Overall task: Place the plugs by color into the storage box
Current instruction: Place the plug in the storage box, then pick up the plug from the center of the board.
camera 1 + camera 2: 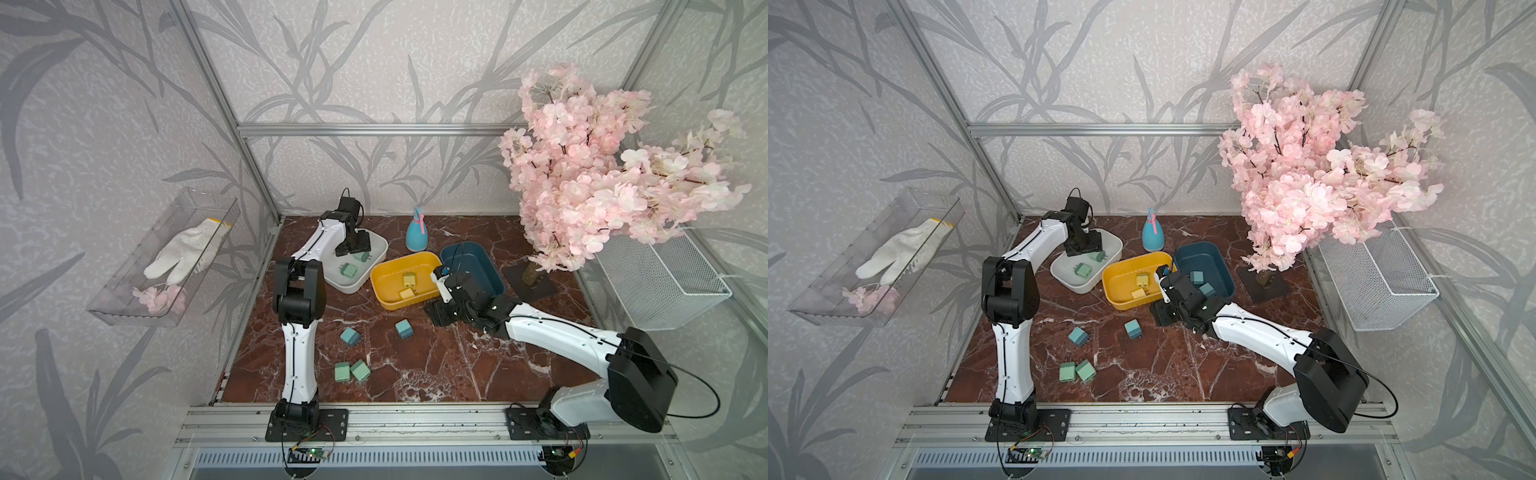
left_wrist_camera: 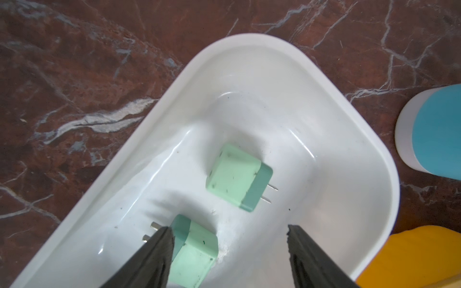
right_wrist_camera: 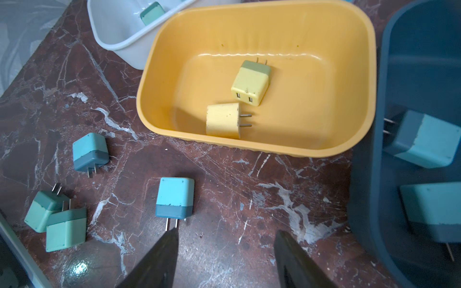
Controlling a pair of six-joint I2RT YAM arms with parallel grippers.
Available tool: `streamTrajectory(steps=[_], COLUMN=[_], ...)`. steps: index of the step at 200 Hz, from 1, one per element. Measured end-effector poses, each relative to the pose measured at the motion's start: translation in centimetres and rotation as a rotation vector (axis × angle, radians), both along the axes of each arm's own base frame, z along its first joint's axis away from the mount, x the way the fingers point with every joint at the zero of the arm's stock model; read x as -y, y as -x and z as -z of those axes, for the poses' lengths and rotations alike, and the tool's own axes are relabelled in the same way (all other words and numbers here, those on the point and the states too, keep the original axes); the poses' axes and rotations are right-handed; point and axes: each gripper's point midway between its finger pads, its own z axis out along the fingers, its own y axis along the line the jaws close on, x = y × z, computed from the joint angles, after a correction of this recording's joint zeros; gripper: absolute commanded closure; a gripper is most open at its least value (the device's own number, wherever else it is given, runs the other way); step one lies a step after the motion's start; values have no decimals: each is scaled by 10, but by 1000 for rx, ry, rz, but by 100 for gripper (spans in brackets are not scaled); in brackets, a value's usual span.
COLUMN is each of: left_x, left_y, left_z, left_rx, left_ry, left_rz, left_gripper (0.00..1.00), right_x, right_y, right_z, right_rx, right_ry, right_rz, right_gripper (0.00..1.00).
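Plugs [image 1: 404,329] are seen on the bench [image 1: 457,374] and in three boxes. Two green plugs [image 2: 238,177] are laid flat in the white box [image 2: 249,41] at the far left. Two yellow plugs [image 3: 252,83] are laid in the yellow box [image 3: 274,30] in the middle. Two blue plugs [image 3: 426,139] are laid in the dark blue box [image 3: 366,199] at the right. Four more plugs are found on the bench, nearer than the boxes. Two of these are blue and are set a little apart. Two are green, nearer still, and are pressed side by side.

The left tool [image 2: 229,227] is held over the white box. Its jaws are spread wide and nothing is gripped between them. One green plug is partly hidden behind one finger. The right tool [image 3: 227,231] is held low over the bench, on the near side of the yellow box and just beside the dark blue box. Its jaws are spread apart too, and nothing is held. One blue plug on the bench is seen just past its fingertips, with the prongs pointed toward the tool.

A light blue spray bottle [image 1: 417,237] with a pink trigger is stood at the far side, behind the yellow box.
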Motion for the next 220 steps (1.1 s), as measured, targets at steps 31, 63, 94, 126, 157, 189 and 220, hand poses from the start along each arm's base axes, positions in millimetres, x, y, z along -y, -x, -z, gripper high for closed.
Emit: streamTrajectory(steps=[31,63,94,126,157,189,220], left_x=[3,4,3,2,-1,-1,-1], left_y=[0,5,23,54,95,136,178], left_z=[-1,-17,-53,-91,-109,-105,-97], left_rx=[1,23,83,162,201,191,174], left_ry=[17,30,45,73,85,84,79], left_rz=[6,5,6,10,22,47,76], left_gripper=[24,24,24,23,23,23,23], right_x=[-5,-12,-25,-35,-38,-45,-53], right_y=[4,9,15,24,31,30,30], right_z=[-12,-23,-43,-42,-25,-19,-17], right_rx=[30,41,70,79,48,34,22], right_ry=[-10,-1,3,28,85,112,120], right_rz=[-10,-27,-49,-73,-90,-96,-93], right_gripper=[35,34,34,34,34,34,34])
